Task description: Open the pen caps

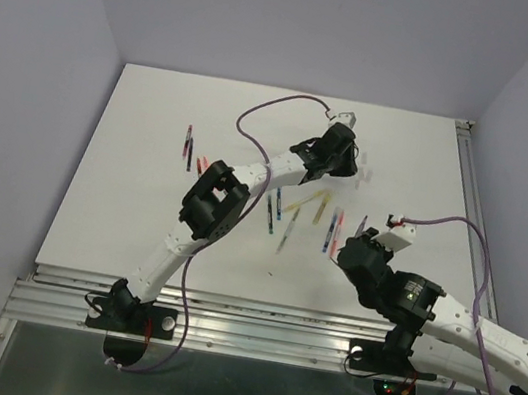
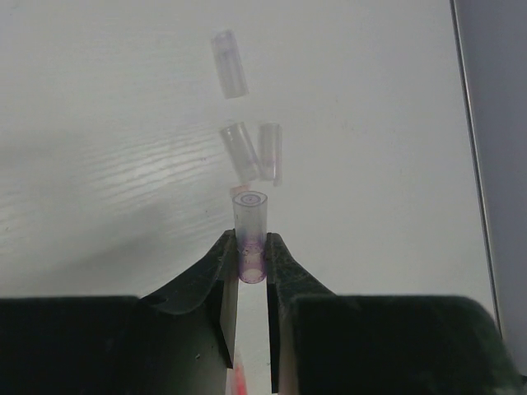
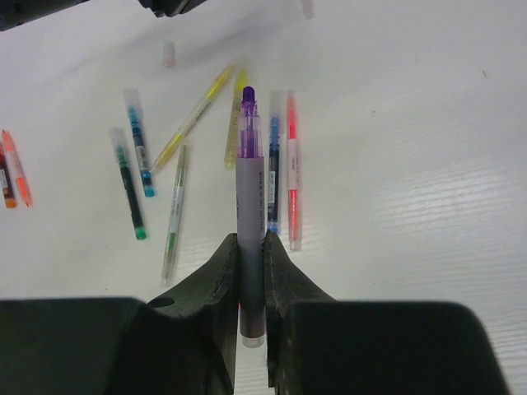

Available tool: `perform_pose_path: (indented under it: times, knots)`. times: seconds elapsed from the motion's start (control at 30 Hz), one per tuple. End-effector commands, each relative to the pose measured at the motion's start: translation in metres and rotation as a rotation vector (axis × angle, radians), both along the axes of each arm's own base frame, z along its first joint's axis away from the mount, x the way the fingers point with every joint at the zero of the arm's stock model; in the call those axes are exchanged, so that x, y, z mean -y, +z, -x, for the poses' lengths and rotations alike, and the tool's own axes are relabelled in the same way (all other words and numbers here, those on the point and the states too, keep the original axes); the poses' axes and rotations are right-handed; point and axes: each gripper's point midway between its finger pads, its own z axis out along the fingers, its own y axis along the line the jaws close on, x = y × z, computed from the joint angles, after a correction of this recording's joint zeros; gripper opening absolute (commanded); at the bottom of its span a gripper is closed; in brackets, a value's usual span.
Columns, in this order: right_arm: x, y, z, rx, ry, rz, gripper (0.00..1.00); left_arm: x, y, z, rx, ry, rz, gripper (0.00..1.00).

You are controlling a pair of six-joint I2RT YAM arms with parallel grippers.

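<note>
White table [image 1: 118, 224], pens [image 3: 273, 177] clustered mid-surface, left jaws clenching clear cap [image 2: 250, 226], right jaws grasping purple pen [image 3: 249, 197]

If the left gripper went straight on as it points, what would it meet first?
Likely the two loose translucent caps lying on the white table just beyond the clear tube-like cap that the left gripper holds, though depth is unclear.

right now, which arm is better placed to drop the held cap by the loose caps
Left. The left tool is shut on the cap, with loose caps lying just ahead; the right tool is clamped on the uncapped purple pen.
</note>
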Motion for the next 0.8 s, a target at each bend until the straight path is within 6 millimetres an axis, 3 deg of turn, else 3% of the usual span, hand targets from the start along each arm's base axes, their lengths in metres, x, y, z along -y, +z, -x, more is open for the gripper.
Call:
perform_pose_path:
  times: [0.0, 0.03, 0.07, 0.1, 0.43, 0.57, 0.77]
  knots:
    - [0.016, 0.024, -0.009, 0.085, -0.09, -0.017, 0.01, 0.02, 0.027, -0.011, 0.028, -0.105, 0.042, 0.01]
    - [0.016, 0.025, -0.009, 0.092, -0.09, -0.023, 0.01, 0.024, 0.029, -0.011, 0.02, -0.117, 0.051, 0.06]
    - [0.015, 0.025, -0.008, 0.09, -0.08, -0.024, 0.01, 0.022, 0.007, -0.013, -0.02, -0.1, 0.015, 0.06]
    - [0.016, 0.028, -0.008, 0.1, -0.084, -0.035, 0.01, 0.025, 0.018, -0.017, -0.013, -0.082, 0.038, 0.07]
    - [0.01, 0.03, -0.008, 0.122, -0.026, -0.043, 0.01, 0.019, -0.013, -0.019, -0.112, -0.045, 0.062, 0.17]
    - [0.011, 0.03, -0.008, 0.126, -0.025, -0.028, 0.01, 0.016, -0.022, -0.016, -0.146, -0.05, 0.059, 0.27]
    - [0.01, 0.03, -0.009, 0.13, -0.009, -0.011, 0.01, 0.015, -0.02, -0.012, -0.148, -0.067, 0.055, 0.43]
